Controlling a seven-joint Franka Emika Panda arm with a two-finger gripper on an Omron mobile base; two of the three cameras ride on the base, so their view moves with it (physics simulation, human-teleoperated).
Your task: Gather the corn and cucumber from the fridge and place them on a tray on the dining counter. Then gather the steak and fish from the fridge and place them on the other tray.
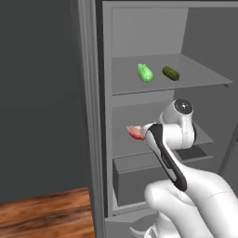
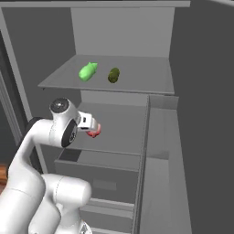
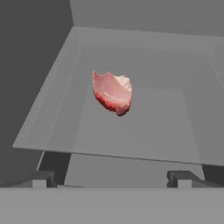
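The fridge (image 1: 139, 28) (image 2: 123, 27) stands open. On its upper shelf lie the bright light-green corn (image 1: 145, 73) (image 2: 87, 71) and, to its right, the dark olive cucumber (image 1: 170, 73) (image 2: 113, 75). The pink-red steak (image 1: 135, 132) (image 2: 93, 131) (image 3: 113, 92) rests on the middle shelf (image 3: 175, 131). My gripper (image 3: 113, 179) is open, empty, and held in front of that shelf, pointing at the steak from a short way off without touching it. The fish, the trays and the dining counter are out of view.
Below the middle shelf sits a grey drawer (image 1: 139, 176) (image 2: 105, 178). The open fridge door (image 2: 160, 160) stands close on the right, and the fridge's side frame (image 1: 88, 116) on the left. Wooden floor (image 1: 42, 214) lies beside the fridge.
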